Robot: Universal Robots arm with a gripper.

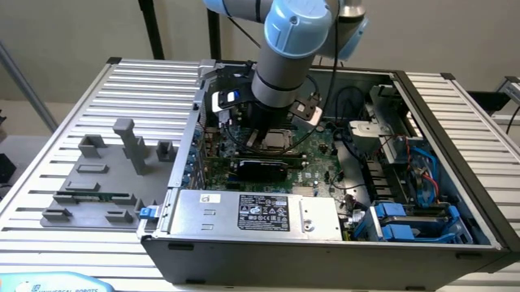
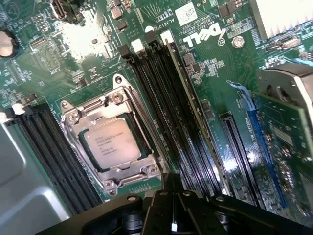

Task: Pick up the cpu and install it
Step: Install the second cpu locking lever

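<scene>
Arm (image 1: pixel 281 67) upright inside case (image 1: pixel 455 152), jaws pressed together, empty, above seated cpu (image 2: pixel 116 143).

On the green motherboard (image 2: pixel 215 73), the white brand word "DELL" was printed, seen tilted in the wrist view. A small white sticker (image 2: pixel 184 13) at about eleven o'clock from that word carried print too small to read. The cpu (image 2: pixel 116 144) top had several lines of faint text, not readable. In the exterior view, the power supply label (image 1: pixel 263 212) showed marks not readable, and a blue base (image 1: pixel 50 285) read partly "UNIVERSAL ROBOTS".
</scene>
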